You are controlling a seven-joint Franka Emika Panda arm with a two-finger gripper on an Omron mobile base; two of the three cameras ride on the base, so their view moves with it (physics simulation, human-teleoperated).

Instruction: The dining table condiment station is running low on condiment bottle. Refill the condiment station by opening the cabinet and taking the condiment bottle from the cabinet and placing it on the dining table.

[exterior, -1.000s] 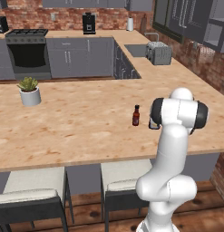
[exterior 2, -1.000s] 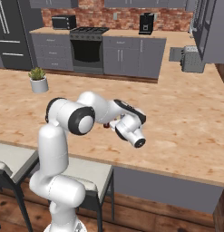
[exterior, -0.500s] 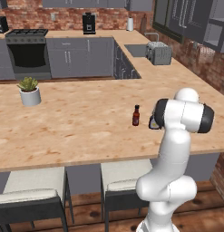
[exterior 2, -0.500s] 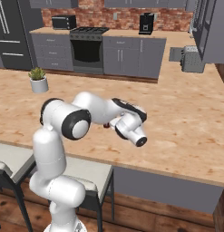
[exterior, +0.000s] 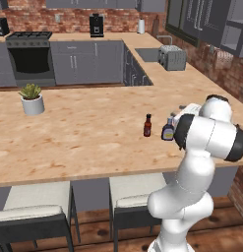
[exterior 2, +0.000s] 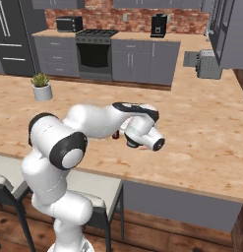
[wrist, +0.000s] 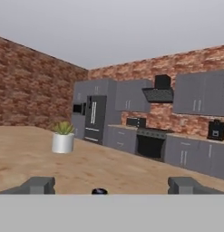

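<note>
Two bottles stand on the table [exterior: 83, 138]; your gripper [wrist: 109, 185] gapes wide off the condiment bottle [exterior: 167, 130]; retreat straight, don't topple it.

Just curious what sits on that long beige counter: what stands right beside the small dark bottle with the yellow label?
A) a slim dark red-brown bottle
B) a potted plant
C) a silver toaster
A: the slim dark red-brown bottle stands just left of the small dark yellow-labelled bottle on the beige counter.
</note>
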